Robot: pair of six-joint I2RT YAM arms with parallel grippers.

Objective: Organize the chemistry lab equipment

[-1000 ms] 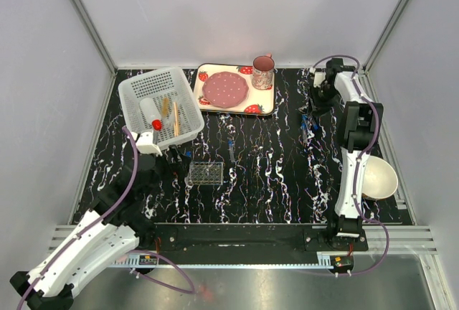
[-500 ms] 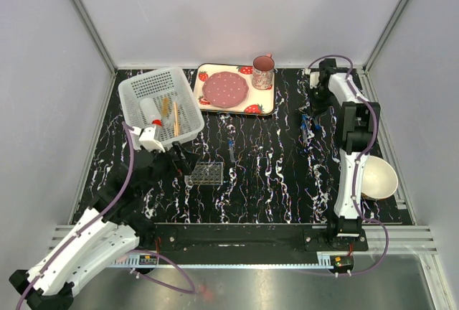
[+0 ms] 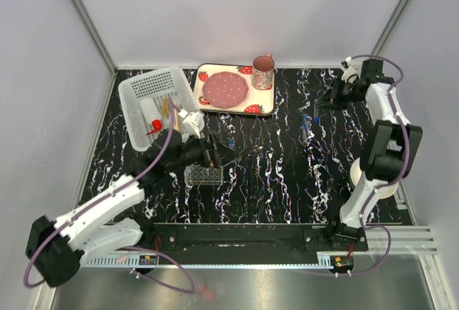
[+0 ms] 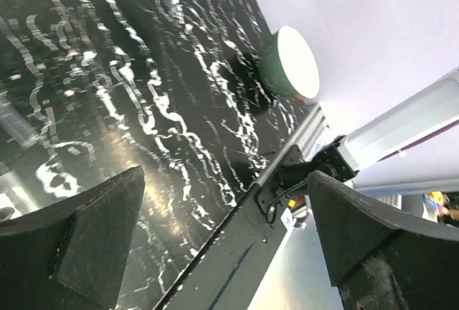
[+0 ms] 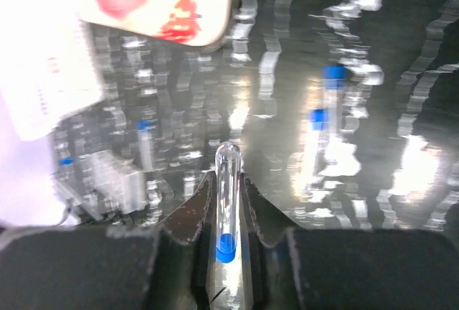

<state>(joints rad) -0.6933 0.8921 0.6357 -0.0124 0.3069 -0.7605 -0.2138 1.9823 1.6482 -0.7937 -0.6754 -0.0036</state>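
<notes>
My right gripper (image 5: pixel 228 181) is shut on a clear blue-capped tube (image 5: pixel 228 213), held above the table; in the top view this gripper (image 3: pixel 324 99) is at the back right. Two more blue-tipped tubes (image 5: pixel 326 105) lie below it on the table (image 3: pixel 308 125). Another tube (image 3: pixel 231 142) lies mid-table. My left gripper (image 3: pixel 222 156) is open and empty, high above the clear grid rack (image 3: pixel 204 174). In its wrist view (image 4: pixel 224 181) the jaws stand wide apart. The red-capped bottle (image 3: pixel 154 125) and wooden sticks (image 3: pixel 172 113) lie in the white basket (image 3: pixel 136 91).
The strawberry tray (image 3: pixel 262 102) with pink plate (image 3: pixel 225 89) and mug (image 3: pixel 263 72) stands at the back centre. The cream bowl (image 3: pixel 358 174) sits at the right, partly hidden by my right arm; it also shows in the left wrist view (image 4: pixel 290 62).
My left arm has swung right from beside the basket to over the rack. My right arm's elbow has swung out to the right, with the gripper still at the back right.
</notes>
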